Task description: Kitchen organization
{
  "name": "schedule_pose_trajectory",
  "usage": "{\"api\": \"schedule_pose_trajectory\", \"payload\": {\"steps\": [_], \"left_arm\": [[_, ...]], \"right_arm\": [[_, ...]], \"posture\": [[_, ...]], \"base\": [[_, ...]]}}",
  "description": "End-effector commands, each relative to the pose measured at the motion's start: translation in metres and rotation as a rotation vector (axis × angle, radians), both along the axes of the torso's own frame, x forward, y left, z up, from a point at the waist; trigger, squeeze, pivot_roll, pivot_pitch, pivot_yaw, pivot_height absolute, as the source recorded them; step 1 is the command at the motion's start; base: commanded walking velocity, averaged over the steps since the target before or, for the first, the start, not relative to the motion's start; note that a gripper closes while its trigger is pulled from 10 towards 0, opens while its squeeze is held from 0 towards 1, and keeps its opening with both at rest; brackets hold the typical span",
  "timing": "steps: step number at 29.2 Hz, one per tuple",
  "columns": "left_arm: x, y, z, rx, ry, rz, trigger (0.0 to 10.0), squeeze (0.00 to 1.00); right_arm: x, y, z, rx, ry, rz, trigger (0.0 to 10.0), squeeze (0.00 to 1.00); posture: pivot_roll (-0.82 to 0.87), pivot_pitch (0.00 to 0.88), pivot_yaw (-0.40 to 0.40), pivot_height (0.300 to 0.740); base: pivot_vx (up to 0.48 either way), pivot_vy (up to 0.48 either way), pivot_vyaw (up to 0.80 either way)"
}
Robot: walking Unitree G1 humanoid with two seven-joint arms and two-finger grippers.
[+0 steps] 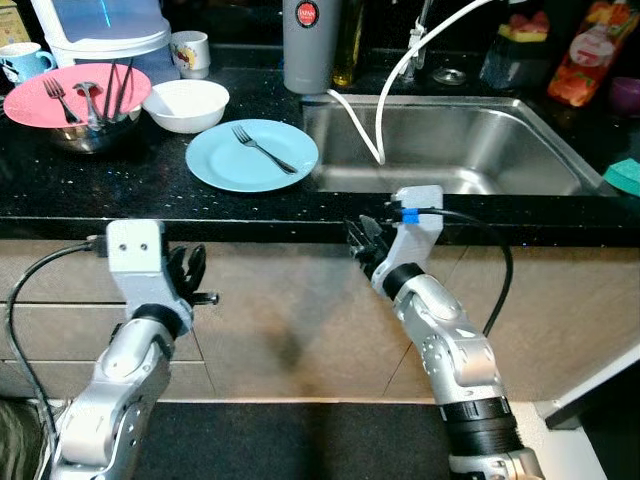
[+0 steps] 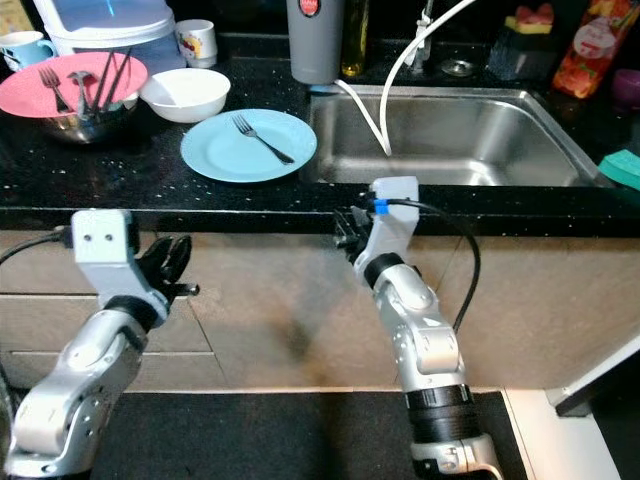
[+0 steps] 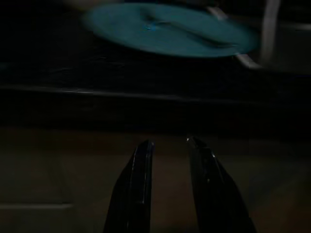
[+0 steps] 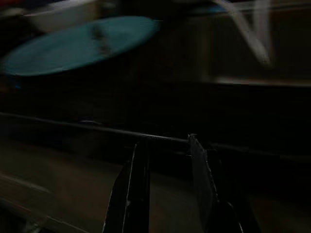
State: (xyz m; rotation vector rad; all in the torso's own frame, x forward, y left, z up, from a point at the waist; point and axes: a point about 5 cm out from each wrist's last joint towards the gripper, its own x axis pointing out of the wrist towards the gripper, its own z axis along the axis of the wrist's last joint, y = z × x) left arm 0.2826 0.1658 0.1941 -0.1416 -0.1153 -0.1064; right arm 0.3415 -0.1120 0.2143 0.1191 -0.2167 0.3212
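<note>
A light blue plate with a fork on it lies on the black counter, just left of the steel sink. Behind it stand a white bowl and a pink plate carrying forks and chopsticks on top of a metal bowl. My left gripper hangs open in front of the cabinet, below the counter edge. My right gripper is open too, right at the counter's front edge below the sink's left corner. In both wrist views the blue plate lies ahead, with nothing between the fingers.
A grey canister and a white hose drooping into the sink stand at the back. Mugs and a white container sit far left. A green sponge lies right of the sink. Cabinet fronts are below.
</note>
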Motion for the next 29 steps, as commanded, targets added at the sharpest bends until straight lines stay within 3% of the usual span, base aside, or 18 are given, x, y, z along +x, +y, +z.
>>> {"api": "schedule_pose_trajectory", "payload": {"steps": [1,9,12,13,14,15,19,27,29], "left_arm": [[-0.002,0.002,-0.003,0.014,-0.008,0.001,10.0,0.0],[-0.006,0.004,-0.023,0.011,0.046,-0.019,10.0,0.0],[-0.015,0.001,-0.045,0.02,0.101,-0.083,10.0,0.0],[-0.015,0.001,-0.045,0.02,0.101,-0.083,10.0,0.0],[-0.023,0.005,-0.065,0.005,0.153,-0.074,10.0,0.0],[-0.023,0.005,-0.065,0.005,0.153,-0.074,10.0,0.0],[-0.031,0.012,-0.087,0.014,0.222,-0.05,10.0,0.0],[-0.036,0.011,-0.096,0.018,0.231,-0.025,10.0,0.0],[-0.036,0.01,-0.1,0.043,0.211,-0.018,10.0,0.0]], "right_arm": [[-0.001,-0.001,-0.01,-0.005,0.035,-0.01,10.0,0.0],[-0.004,-0.005,-0.038,-0.049,0.094,-0.054,10.0,0.0],[-0.009,-0.012,-0.071,-0.117,0.203,-0.092,10.0,0.0],[-0.009,-0.012,-0.071,-0.117,0.203,-0.092,10.0,0.0],[-0.02,-0.015,-0.11,-0.203,0.343,-0.07,10.0,0.0],[-0.02,-0.015,-0.11,-0.203,0.343,-0.07,10.0,0.0],[-0.036,-0.019,-0.145,-0.244,0.499,-0.048,10.0,0.0],[-0.034,-0.021,-0.135,-0.153,0.413,-0.125,10.0,0.0],[-0.033,-0.03,-0.134,-0.126,0.357,-0.205,10.0,0.0]], "posture": [[0.04,0.088,0.0,0.74],[0.03,0.086,0.002,0.74],[0.03,0.077,0.005,0.74],[0.03,0.077,0.005,0.74],[0.03,0.07,0.005,0.74],[0.03,0.07,0.005,0.74],[0.03,0.063,0.007,0.74],[0.02,0.038,0.017,0.74],[0.02,0.04,0.018,0.74]], "base": [[0.0,0.0,0.0],[0.0,0.0,0.0],[0.0,0.0,0.0],[0.0,0.0,0.0],[0.0,0.0,0.0],[0.0,0.0,0.0],[0.0,0.0,0.0],[0.0,0.0,0.0],[0.0,0.0,0.0]]}}
